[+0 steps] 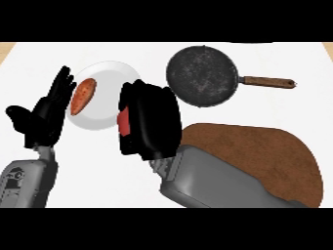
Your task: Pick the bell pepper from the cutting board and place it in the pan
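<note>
You have a white counter (46,53) carrying three things: a dark pan (201,75) with its brown handle pointing to 3 o'clock, a white plate (105,93) at the pan's 9 o'clock, and a brown cutting board (270,156) at the pan's 5 o'clock.

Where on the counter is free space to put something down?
Bare counter lies right of the pan, below its handle and above the cutting board. It is crowded around the plate, between the left hand and the right hand curled round something red.
</note>
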Controlling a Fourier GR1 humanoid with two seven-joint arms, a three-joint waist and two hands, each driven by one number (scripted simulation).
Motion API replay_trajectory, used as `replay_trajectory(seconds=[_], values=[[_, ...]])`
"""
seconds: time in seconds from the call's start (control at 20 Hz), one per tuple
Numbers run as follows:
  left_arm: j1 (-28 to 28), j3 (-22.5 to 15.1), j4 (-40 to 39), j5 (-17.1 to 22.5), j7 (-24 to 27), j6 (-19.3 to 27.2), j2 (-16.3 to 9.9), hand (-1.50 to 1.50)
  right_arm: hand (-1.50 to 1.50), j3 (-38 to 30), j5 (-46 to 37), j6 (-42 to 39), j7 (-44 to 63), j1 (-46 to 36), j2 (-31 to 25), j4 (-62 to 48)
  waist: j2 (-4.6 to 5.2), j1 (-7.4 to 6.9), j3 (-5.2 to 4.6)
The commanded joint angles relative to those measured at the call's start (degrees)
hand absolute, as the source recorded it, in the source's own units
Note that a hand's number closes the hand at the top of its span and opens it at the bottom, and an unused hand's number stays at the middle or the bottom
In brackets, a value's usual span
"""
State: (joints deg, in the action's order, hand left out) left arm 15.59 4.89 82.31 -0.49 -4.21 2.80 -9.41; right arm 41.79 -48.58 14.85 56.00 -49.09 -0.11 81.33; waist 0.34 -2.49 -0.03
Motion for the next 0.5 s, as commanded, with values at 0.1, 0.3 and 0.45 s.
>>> replay_trajectory(seconds=[0.1, 0.3, 0.45], values=[[-1.20, 1.10, -0.62, 0.15, 2.27, -0.71, -0.97, 0.00, 1.50, -11.80, 4.29, 8.72, -11.46, -3.12, 0.10, -13.66, 0.12, 1.23, 0.01], [-0.82, -0.54, 2.43, -1.01, -1.57, 1.17, 0.48, 0.00, 1.50, -17.84, 6.57, 8.69, -20.85, -3.86, -4.92, -21.86, 0.12, 1.28, 0.05], [-1.33, 1.70, -1.24, 1.00, 2.88, -1.24, -0.75, 0.00, 1.50, -21.89, 7.60, 12.20, -27.81, -6.88, -5.29, -31.35, 0.45, 0.99, 0.00]])
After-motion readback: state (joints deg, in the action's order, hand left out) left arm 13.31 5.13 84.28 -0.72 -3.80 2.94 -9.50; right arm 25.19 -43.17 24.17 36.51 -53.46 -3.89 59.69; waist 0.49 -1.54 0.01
